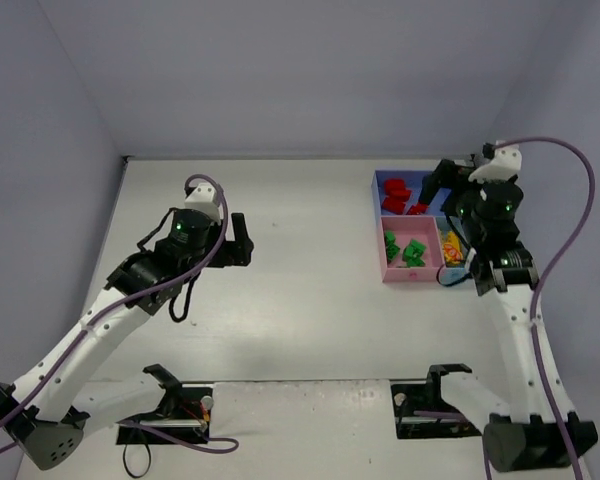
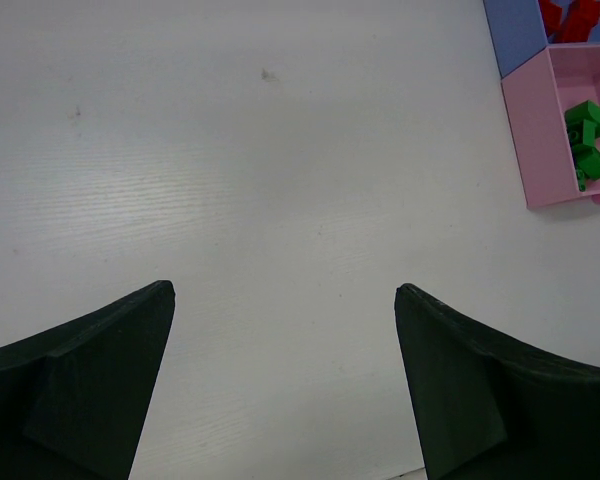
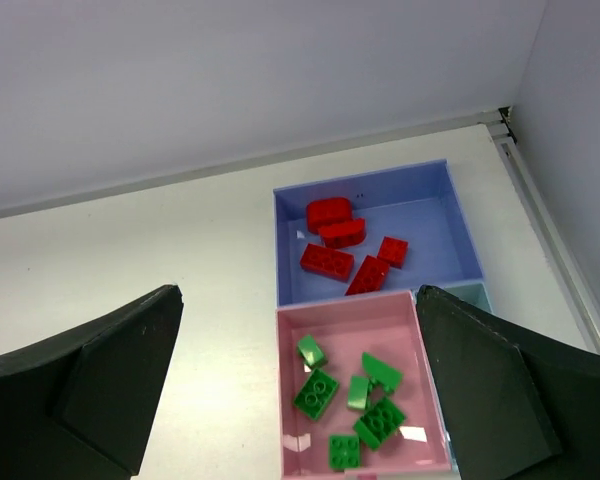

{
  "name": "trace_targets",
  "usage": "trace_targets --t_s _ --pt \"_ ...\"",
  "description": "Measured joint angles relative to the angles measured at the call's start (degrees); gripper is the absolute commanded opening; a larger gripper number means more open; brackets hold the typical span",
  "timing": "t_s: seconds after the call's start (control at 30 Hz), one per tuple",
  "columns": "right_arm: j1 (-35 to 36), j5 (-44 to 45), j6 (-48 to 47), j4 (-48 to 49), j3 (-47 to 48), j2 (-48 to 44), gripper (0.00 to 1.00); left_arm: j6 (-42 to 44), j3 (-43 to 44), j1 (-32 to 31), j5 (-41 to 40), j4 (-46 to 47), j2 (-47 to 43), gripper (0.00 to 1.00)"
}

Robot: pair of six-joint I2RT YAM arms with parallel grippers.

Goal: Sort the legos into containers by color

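Several red legos (image 3: 345, 250) lie in the blue compartment (image 3: 435, 215); they also show in the top view (image 1: 397, 198). Several green legos (image 3: 355, 400) lie in the pink compartment (image 3: 380, 320), seen too in the top view (image 1: 405, 250) and the left wrist view (image 2: 587, 142). Yellow/orange legos (image 1: 453, 248) lie in the small light-blue compartment (image 3: 473, 295), partly hidden by my right arm. My right gripper (image 3: 295, 375) is open and empty above the tray. My left gripper (image 2: 285, 375) is open and empty over bare table, left of the tray.
The tray (image 1: 388, 275) stands at the table's right side near the back wall. The table's right edge rail (image 3: 540, 210) runs close beside the tray. No loose bricks show on the white table surface (image 2: 280, 180).
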Motion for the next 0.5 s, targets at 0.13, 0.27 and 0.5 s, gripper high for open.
trace_targets --t_s 0.13,0.27,0.5 --pt "0.0 -0.63 0.72 -5.31 -3.72 -8.81 1.0 0.92 2.82 0.11 -1.38 -2.71 -1.01 0.85" --pt "0.0 -1.18 1.7 -11.39 -6.88 -16.17 1.0 1.42 4.76 0.11 -2.54 -4.74 -2.32 0.85" --pt "0.55 -1.92 1.42 -16.96 -10.78 -29.09 1.0 1.36 4.68 0.11 -4.17 -6.69 -5.73 0.85"
